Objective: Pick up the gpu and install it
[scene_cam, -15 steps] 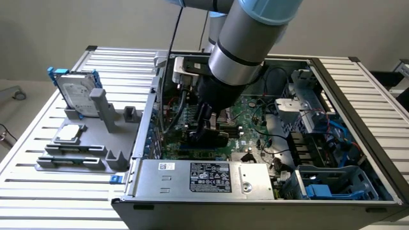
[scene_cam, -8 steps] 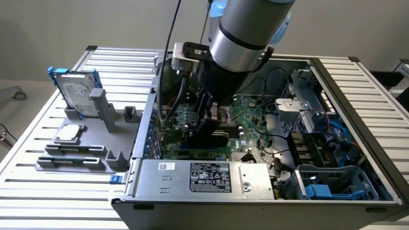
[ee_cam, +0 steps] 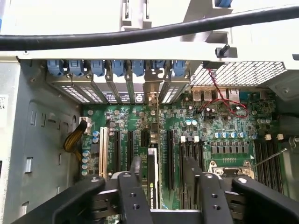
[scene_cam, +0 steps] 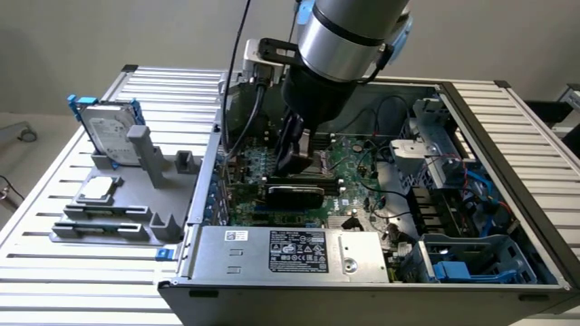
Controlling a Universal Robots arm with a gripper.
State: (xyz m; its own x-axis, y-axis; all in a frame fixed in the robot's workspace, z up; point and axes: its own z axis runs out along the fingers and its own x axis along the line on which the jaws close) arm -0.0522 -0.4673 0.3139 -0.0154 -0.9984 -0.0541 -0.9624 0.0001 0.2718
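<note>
The gpu point(scene_cam: 295, 195) is a black card standing on edge in a slot of the green motherboard point(scene_cam: 354, 159) inside the open computer case. In the wrist view the gpu point(ee_cam: 153, 179) shows edge-on, its silver bracket reaching the rear slot openings. My gripper point(scene_cam: 295, 161) hangs slightly tilted over the card. In the wrist view the gripper point(ee_cam: 162, 163) is open, with its black fingers point(ee_cam: 133, 196) either side of the card. One finger is close beside the card and the other stands well apart from it.
A grey fixture point(scene_cam: 118, 204) at the exterior view's left holds a hard drive in a blue frame point(scene_cam: 109, 136) and a small silver processor point(scene_cam: 100, 189). The power supply point(scene_cam: 290, 251) lies at the case rear. A black cable point(ee_cam: 140, 35) crosses the wrist view. Blue slot latches point(ee_cam: 112, 67) line the rear.
</note>
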